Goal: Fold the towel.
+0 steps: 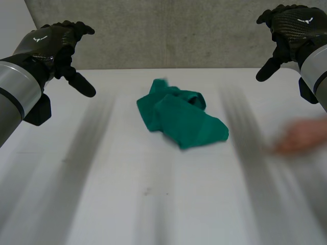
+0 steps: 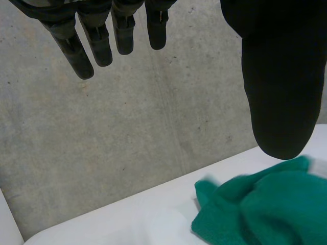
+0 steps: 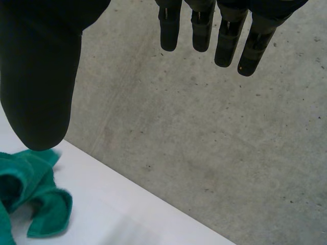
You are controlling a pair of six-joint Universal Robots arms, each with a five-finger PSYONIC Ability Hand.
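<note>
Nearest, across the lower part of the frame, the white table (image 1: 153, 214) lies bare. A little further in, at the right edge about halfway up, a person's hand (image 1: 304, 137) sits low over the table surface, too blurred to make out more than its shape. At the centre of the frame lies the green towel (image 1: 181, 117), crumpled into a loose heap with folds bunched along its far side and a flatter flap pointing toward the lower right; it rests on the table, well apart from both robot hands and from the person's hand. Further back, the left hand (image 1: 53, 43) hangs in the air at the upper left of the frame and the right hand (image 1: 288, 25) at the upper right, both raised above the table. In the left wrist view the left hand's fingers (image 2: 76, 48) are released, straight and slightly spread, with the thumb held apart from them and the towel lying beyond the thumb's tip. In the right wrist view the right hand's fingers (image 3: 227, 35) are likewise released and straight, the thumb apart, a curled edge of the towel just past the thumb. Behind it all stands a grey concrete wall (image 1: 168, 33) along the table's far edge.
</note>
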